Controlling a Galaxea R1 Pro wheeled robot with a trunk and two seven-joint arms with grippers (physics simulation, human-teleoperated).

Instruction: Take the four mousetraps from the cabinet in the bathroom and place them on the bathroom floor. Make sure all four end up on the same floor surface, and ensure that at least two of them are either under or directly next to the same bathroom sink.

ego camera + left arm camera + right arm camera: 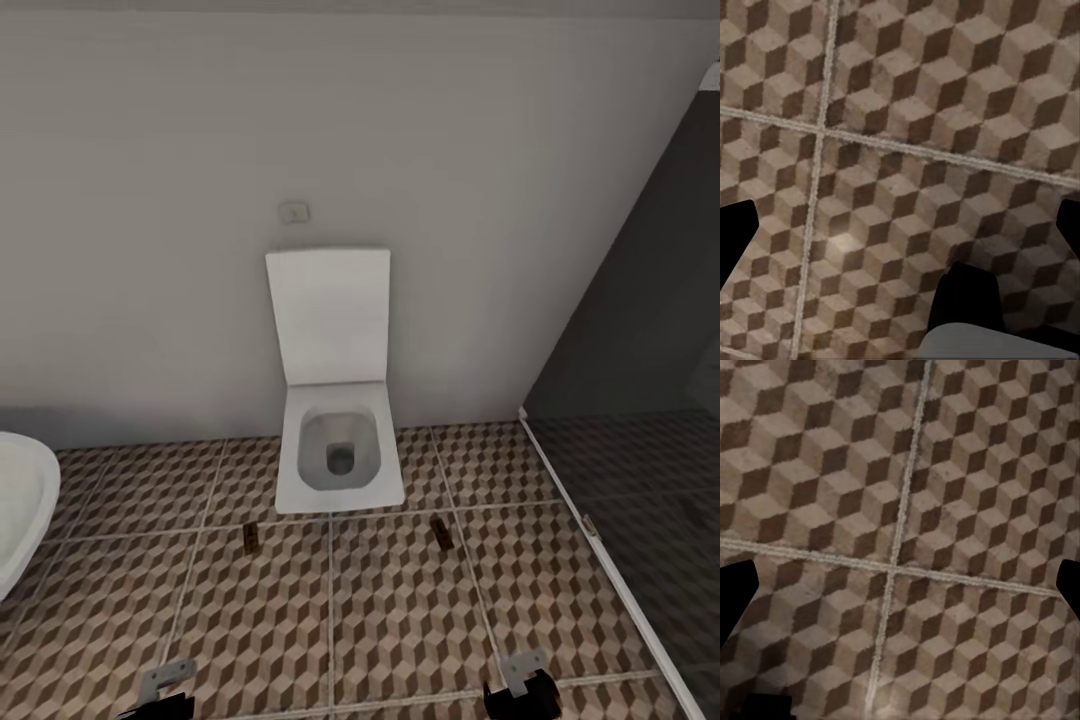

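Observation:
Two mousetraps lie on the cube-patterned bathroom floor (pixel 400 620) in front of the toilet: one mousetrap (pixel 250 537) near its left front corner, the other mousetrap (pixel 441 532) near its right front corner. The white rim of the bathroom sink (pixel 22 500) shows at the left edge. My left gripper (pixel 900 232) hangs open over bare tiles, its fingertips (pixel 736 240) wide apart. My right gripper (pixel 900 589) is open too, above a grout crossing, holding nothing. Both wrists show at the bottom of the head view, the left wrist (pixel 165 688) and the right wrist (pixel 522 685). The cabinet is out of view.
A white squarish toilet (pixel 338 455) with its lid raised stands against the pale wall (pixel 150 250), a flush button (pixel 293 211) above it. A dark glass shower partition (pixel 640 420) with a white sill closes off the right side.

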